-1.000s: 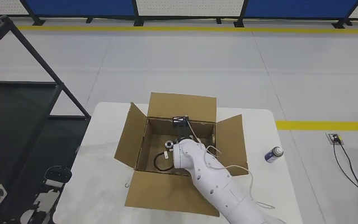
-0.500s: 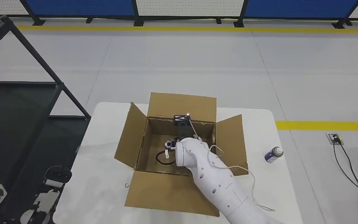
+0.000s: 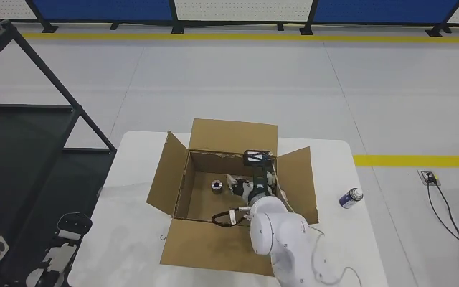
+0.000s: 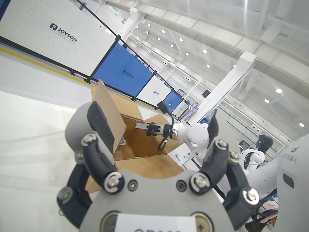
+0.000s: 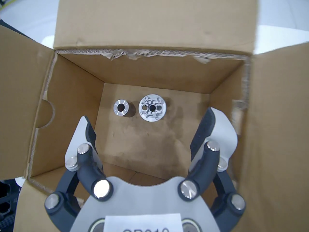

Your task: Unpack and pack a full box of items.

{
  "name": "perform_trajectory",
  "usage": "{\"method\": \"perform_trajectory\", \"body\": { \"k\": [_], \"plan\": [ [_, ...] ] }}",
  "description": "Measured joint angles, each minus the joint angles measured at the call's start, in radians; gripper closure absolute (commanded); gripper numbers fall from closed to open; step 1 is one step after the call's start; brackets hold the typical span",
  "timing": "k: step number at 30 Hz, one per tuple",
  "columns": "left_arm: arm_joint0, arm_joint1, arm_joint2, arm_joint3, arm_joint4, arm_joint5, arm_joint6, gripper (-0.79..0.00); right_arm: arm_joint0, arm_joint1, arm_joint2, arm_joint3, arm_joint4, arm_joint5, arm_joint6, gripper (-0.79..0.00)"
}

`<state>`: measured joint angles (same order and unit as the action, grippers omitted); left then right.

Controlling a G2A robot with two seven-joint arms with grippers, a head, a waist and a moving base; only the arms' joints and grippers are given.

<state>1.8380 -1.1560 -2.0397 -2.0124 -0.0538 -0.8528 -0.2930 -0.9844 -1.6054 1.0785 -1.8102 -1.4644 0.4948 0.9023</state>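
Observation:
An open cardboard box [image 3: 182,188] stands on the white table [image 3: 136,215]. On its floor lie a small metal bushing [image 5: 121,108] and a round metal flange [image 5: 152,108], side by side near the far wall. My right gripper [image 5: 148,131] hangs above the open box, open, holding nothing. In the top view the right gripper [image 3: 242,186] sits just right of a metal part [image 3: 216,186]. My left gripper [image 4: 157,126] is open and empty, off to one side and apart from the box [image 4: 135,143], looking toward it.
A blue and white spray can [image 3: 351,197] stands on the table right of the box. The box flaps [image 3: 295,188] stick outward on all sides. A dark metal frame [image 3: 43,136] borders the table's left.
My right arm has swung to the right above the box, uncovering the metal part on the box floor. The box and spray can have not moved.

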Motion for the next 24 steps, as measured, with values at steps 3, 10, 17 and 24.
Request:
{"method": "perform_trajectory", "body": {
  "k": [3, 10, 17, 24],
  "plan": [
    [0.000, 0.000, 0.000, 0.000, 0.000, 0.000, 0.000, -0.785, -0.120, 0.014, 0.058, -0.191, -0.063, 0.003, -0.050, -0.785],
    [0.000, 0.000, 0.000, 0.000, 0.000, 0.000, 0.000, -0.785, -0.309, 0.030, 0.247, -0.407, -0.066, 0.042, -0.222, -0.785],
    [0.000, 0.000, 0.000, 0.000, 0.000, 0.000, 0.000, -0.785, -0.322, 0.034, 0.464, -0.309, 0.081, 0.067, -0.331, -0.785],
    [0.000, 0.000, 0.000, 0.000, 0.000, 0.000, 0.000, -0.785, -0.210, 0.047, 0.613, -0.031, 0.144, 0.048, -0.319, -0.785]
  ]
}}
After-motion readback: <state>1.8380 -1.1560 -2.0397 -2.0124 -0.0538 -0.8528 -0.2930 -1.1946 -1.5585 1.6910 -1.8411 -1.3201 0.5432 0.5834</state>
